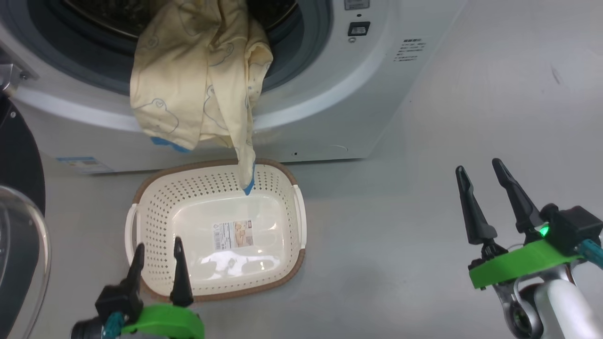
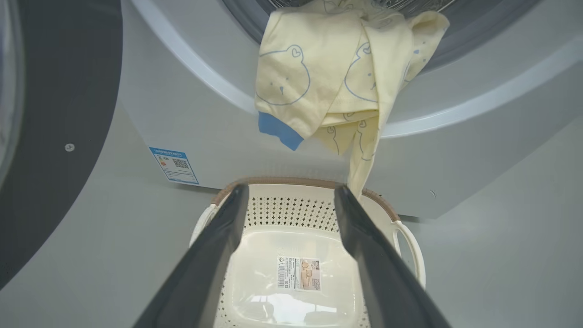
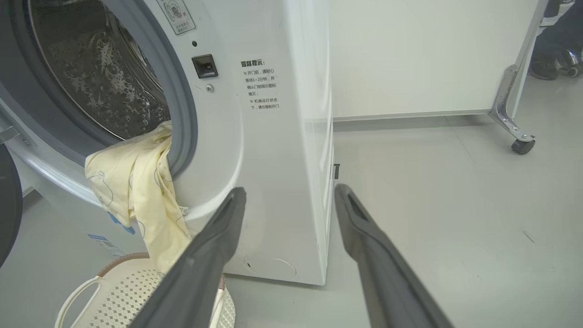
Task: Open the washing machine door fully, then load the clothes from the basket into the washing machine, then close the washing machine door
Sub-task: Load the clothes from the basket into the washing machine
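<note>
The washing machine (image 1: 330,103) stands with its door (image 1: 19,155) swung open at the left, black rim and clear glass bowl showing. The cream-yellow clothes (image 1: 179,70) hang out of the drum mouth over the front panel, and one blue-tipped end dangles into the basket (image 1: 155,207). The cream basket sits on the floor right before the machine and holds just a paper label. My left gripper (image 1: 158,245) hovers open over the basket's near edge, nothing between its fingers. My right gripper (image 1: 478,165) is open above bare floor, right of the basket. In the right wrist view the clothes (image 3: 136,182) drape over the grey seal.
Grey floor (image 1: 400,235) spreads right of the basket. The right wrist view shows the steel drum (image 3: 100,77), the machine's right side, a white partition (image 3: 410,54) behind it and a caster leg (image 3: 521,146). A blue sticker (image 2: 175,165) sits low on the machine's front.
</note>
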Robot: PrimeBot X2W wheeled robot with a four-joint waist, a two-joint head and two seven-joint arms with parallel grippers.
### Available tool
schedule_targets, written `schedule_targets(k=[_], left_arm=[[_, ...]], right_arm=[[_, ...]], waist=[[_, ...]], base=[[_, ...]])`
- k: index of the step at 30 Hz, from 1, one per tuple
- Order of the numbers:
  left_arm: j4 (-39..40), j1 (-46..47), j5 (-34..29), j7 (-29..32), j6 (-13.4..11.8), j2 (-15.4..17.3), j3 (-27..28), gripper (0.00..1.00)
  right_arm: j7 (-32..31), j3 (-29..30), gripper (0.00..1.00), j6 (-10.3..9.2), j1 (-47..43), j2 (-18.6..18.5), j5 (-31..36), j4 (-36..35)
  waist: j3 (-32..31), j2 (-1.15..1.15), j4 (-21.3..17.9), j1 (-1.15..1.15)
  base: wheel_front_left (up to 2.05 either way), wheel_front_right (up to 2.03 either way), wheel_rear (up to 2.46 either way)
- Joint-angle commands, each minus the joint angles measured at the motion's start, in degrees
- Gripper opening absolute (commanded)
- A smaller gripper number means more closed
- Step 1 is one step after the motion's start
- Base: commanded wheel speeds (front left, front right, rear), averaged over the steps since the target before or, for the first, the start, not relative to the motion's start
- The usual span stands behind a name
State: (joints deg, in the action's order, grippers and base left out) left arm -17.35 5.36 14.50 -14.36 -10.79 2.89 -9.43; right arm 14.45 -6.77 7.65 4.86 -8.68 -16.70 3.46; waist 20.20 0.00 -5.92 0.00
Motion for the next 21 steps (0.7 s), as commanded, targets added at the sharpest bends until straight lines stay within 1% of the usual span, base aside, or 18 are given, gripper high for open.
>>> schedule_targets(k=[1,6,13,21], left_arm=[[2.29,-0.94,-0.62,-0.63,0.18,0.59,2.21,1.0],[4.81,-3.87,-1.24,-0.63,0.88,0.26,3.41,1.0],[5.73,-4.22,-1.38,-0.63,1.37,0.06,3.75,1.0],[6.11,-4.47,-0.83,-0.63,1.14,0.0,3.59,1.0]], right_arm=[[0.55,-0.59,1.0,-0.16,-0.43,-0.38,0.31,-1.88],[0.55,-0.39,1.0,-0.16,-1.35,-0.36,0.42,-2.17],[0.55,0.24,1.0,-0.16,-1.59,-0.29,0.56,-2.0],[0.55,-0.12,1.0,-0.16,-1.41,-0.21,0.58,-1.67]], waist=[[-0.47,0.0,-0.65,0.0],[-0.17,0.0,-1.16,0.0],[0.22,0.0,-0.9,0.0],[-0.17,0.0,-0.85,0.0]], base=[[0.0,0.0,0.0],[0.0,0.0,0.0],[0.0,0.0,0.0],[0.0,0.0,0.0]])
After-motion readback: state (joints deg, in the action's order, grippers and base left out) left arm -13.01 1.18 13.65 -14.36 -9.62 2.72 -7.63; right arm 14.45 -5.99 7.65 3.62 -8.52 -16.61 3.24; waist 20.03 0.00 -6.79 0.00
